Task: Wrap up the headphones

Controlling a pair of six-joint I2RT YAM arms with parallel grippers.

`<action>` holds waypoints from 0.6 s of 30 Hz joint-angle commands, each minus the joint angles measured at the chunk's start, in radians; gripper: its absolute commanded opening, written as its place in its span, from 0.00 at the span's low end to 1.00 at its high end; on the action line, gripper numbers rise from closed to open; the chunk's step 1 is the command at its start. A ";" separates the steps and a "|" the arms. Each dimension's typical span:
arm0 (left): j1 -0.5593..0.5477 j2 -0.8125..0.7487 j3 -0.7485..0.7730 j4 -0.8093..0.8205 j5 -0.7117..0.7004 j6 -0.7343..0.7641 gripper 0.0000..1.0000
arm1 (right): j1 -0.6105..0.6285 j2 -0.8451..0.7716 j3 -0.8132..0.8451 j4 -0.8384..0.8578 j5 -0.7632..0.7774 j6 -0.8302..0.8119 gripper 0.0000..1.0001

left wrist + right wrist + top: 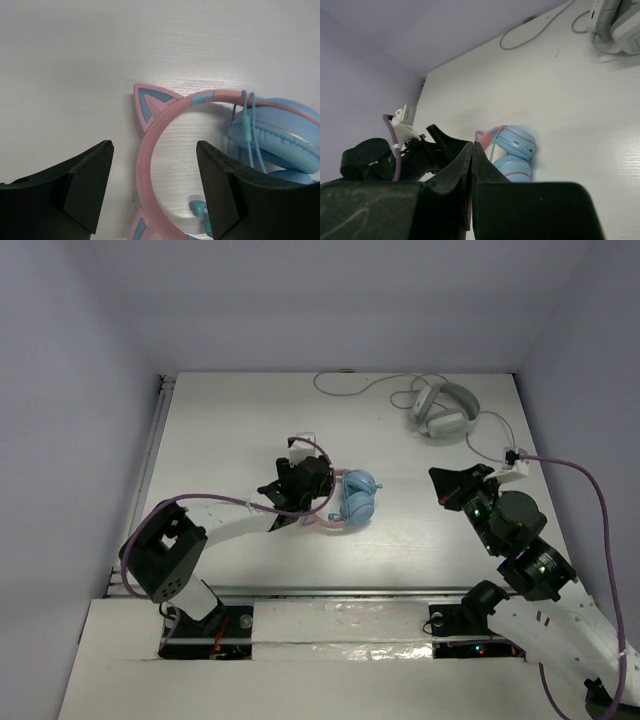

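The headphones [357, 498] lie on the table's middle, light-blue earcups stacked to the right, pink cat-ear headband [150, 165] to the left. The thin blue cable [248, 125] runs over the headband near the earcups, and its plug [198, 206] lies inside the band's arc. My left gripper [318, 502] is open, its jaws straddling the headband [154, 165] without touching it. My right gripper [443, 487] is shut and empty, off to the right of the headphones [512, 150], which show beyond its closed fingers [472, 150].
White-grey headphones [443, 410] with a pale cable [360, 388] lie at the back right of the table. Walls close in the table on the left, back and right.
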 commanded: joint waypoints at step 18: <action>-0.006 -0.811 0.064 -0.090 0.154 0.090 0.99 | 0.002 -0.137 0.292 -0.327 0.235 -0.015 1.00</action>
